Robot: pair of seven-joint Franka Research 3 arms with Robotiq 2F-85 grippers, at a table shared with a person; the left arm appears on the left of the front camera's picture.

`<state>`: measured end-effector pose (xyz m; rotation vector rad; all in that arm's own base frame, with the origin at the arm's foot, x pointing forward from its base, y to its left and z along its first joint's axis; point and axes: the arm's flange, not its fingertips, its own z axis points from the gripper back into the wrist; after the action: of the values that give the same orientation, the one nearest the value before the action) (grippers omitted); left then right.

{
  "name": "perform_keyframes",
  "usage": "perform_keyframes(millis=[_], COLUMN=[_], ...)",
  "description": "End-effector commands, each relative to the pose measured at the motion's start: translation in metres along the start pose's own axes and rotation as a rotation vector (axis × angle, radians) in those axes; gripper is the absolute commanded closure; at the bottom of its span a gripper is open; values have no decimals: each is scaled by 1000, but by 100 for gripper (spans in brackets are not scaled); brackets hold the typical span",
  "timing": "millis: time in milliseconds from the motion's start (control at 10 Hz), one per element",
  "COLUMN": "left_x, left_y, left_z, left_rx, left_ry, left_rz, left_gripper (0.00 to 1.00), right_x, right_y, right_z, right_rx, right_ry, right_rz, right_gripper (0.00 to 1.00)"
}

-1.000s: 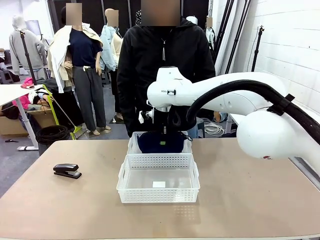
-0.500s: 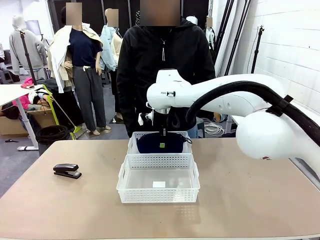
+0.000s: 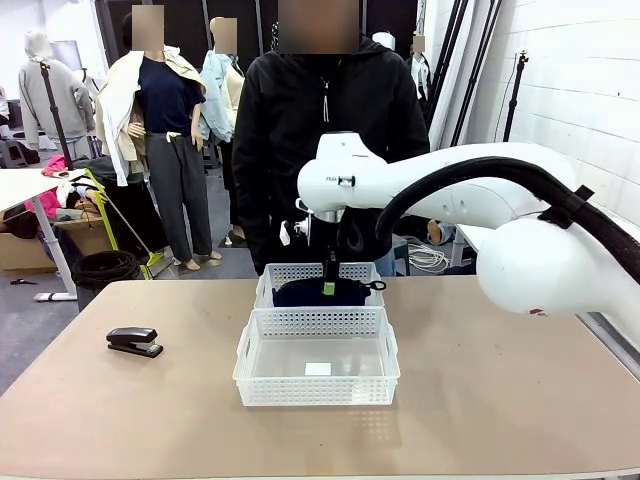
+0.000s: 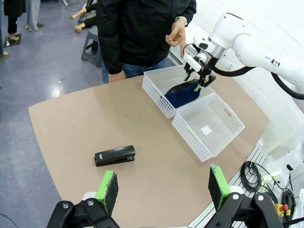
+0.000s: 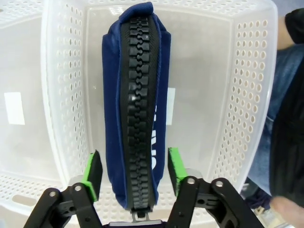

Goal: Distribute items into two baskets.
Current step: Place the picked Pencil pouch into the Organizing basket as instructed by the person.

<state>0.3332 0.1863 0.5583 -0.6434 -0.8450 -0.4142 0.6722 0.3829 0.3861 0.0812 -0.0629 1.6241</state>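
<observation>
The left gripper (image 4: pixel 162 176) hangs, jaws wide apart; just ahead the black stapler (image 4: pixel 114 155) lies flat on the table (image 4: pixel 71 123), long axis along the line between the pads (image 4: pixel 108 190) — a wrist turn seems needed. Farther, in the far basket (image 4: pixel 154 88), the navy pouch (image 5: pixel 135 95) sits zip-up between the parted pads (image 5: pixel 93 173) of the right gripper (image 5: pixel 133 159).

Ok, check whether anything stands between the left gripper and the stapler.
Nothing visible does. The open left gripper hangs above the table, and the stapler lies alone on bare tabletop just ahead of its pads.

Pouch (image 3: pixel 305 293) occupies far basket (image 3: pixel 296 271); near basket (image 3: pixel 316 389) lies open.
</observation>
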Motion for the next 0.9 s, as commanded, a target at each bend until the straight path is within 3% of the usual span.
perform_keyframes(millis=[0,400,500,600,800], left_x=[-1,-1,-1,-1,-1], left_y=[1,1,1,1,1], left_z=[1,1,1,1,1], left_rx=[-10,-10,-10,-10,-10], left_ry=[-18,-18,-18,-18,-18], left_rz=[-14,-14,-14,-14,-14], left_gripper=[0,0,0,0,0], right_x=[-10,-18,-19,-11,-11], right_y=[14,30,31,17,17], right_z=[18,38,38,42,42], right_rx=[48,98,106,60,60], right_ry=[-34,-49,-41,-36,-36], right_rz=[6,29,90,3,3], right_gripper=[0,0,0,0,0])
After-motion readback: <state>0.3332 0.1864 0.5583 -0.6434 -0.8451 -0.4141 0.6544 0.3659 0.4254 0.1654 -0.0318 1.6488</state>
